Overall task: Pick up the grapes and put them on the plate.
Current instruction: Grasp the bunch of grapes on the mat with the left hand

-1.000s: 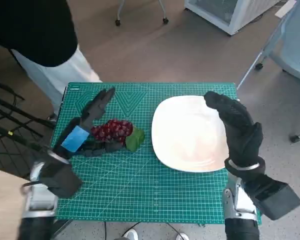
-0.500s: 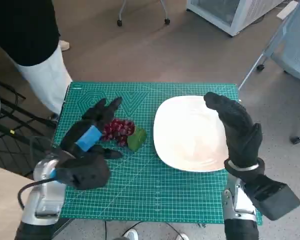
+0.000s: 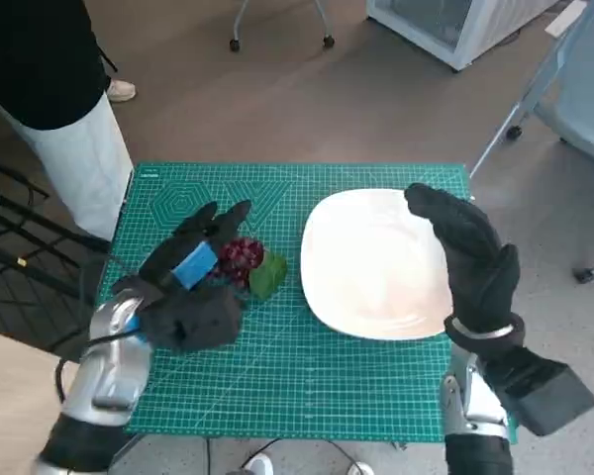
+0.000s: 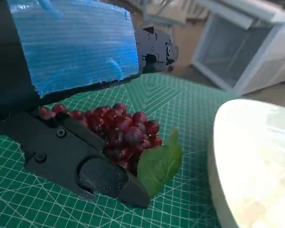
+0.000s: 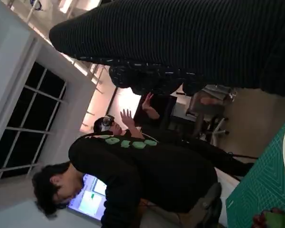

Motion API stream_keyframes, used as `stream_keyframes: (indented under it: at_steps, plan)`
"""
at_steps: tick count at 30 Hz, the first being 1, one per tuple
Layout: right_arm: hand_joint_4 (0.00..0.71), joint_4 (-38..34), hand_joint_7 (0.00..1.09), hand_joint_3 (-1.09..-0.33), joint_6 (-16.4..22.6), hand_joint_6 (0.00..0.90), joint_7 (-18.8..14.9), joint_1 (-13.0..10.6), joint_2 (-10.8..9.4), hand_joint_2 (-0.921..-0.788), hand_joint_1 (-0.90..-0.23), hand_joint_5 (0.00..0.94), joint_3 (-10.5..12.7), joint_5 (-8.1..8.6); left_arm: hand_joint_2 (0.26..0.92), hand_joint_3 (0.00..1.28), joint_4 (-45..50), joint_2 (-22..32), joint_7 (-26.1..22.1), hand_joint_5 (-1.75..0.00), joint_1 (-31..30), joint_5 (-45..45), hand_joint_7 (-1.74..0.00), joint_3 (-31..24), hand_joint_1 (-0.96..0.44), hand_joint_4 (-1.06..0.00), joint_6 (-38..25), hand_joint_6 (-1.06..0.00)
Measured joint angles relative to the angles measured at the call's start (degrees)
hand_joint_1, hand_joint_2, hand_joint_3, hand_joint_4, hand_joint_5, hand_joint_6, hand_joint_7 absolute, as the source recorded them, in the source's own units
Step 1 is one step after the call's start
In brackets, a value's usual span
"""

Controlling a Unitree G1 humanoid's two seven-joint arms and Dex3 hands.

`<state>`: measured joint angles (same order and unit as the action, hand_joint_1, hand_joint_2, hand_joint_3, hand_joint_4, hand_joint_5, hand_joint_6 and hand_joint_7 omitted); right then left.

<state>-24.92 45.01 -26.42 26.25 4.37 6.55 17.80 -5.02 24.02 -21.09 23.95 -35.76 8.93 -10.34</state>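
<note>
Closing in: the left robot hand (image 3: 193,282) has slid over the grapes (image 3: 240,255) since the earlier frames.

Head view: the left robot hand now covers the near side of the grapes, which lie on the green desk (image 3: 307,376) just beside the plate (image 3: 376,262), their leaf (image 3: 267,277) toward the plate; whether they are gripped cannot be told here. The right robot hand (image 3: 470,257) hovers over the plate's far edge from the grapes, holding nothing, fingers loosely extended. Left wrist view: black fingers (image 4: 80,164) bracket the grapes (image 4: 123,135), one below and one beyond them; they appear not yet clamped, so the grasp looks imminent. Right wrist view: the glove (image 5: 204,42), two people (image 5: 133,175), and a sliver of grapes (image 5: 263,219) show.
</note>
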Motion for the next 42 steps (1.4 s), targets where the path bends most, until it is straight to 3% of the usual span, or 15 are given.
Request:
stream_keyframes:
  at_steps: [19, 28, 42]
  plan:
    - [0.349, -0.10, 0.55, -0.688, 0.01, 0.016, 0.48, -0.06, -0.23, -0.921, -0.706, 0.007, 0.21, 0.00, 0.708, 0.00, -22.98, -0.18, 3.63, 0.00, 13.65, -2.36, -0.01, 8.72, -0.38, 0.00, 0.53, -0.18]
    - [0.351, -0.24, 0.54, -0.685, 0.04, 0.021, 0.50, -0.06, -0.27, -0.921, -0.711, 0.007, 0.28, 0.03, 0.709, 0.00, -37.85, -2.99, 4.38, 0.00, 21.36, -2.61, 0.00, 12.75, -0.38, 0.00, 0.02, -0.15]
    - [0.351, -0.19, 0.53, -0.685, 0.03, 0.028, 0.55, -0.13, -0.25, -0.921, -0.707, 0.006, 0.54, 0.04, 0.701, 0.00, -57.61, -6.39, 7.07, 0.00, 29.45, -2.12, 0.00, 16.57, -0.37, 0.00, 5.05, -0.15]
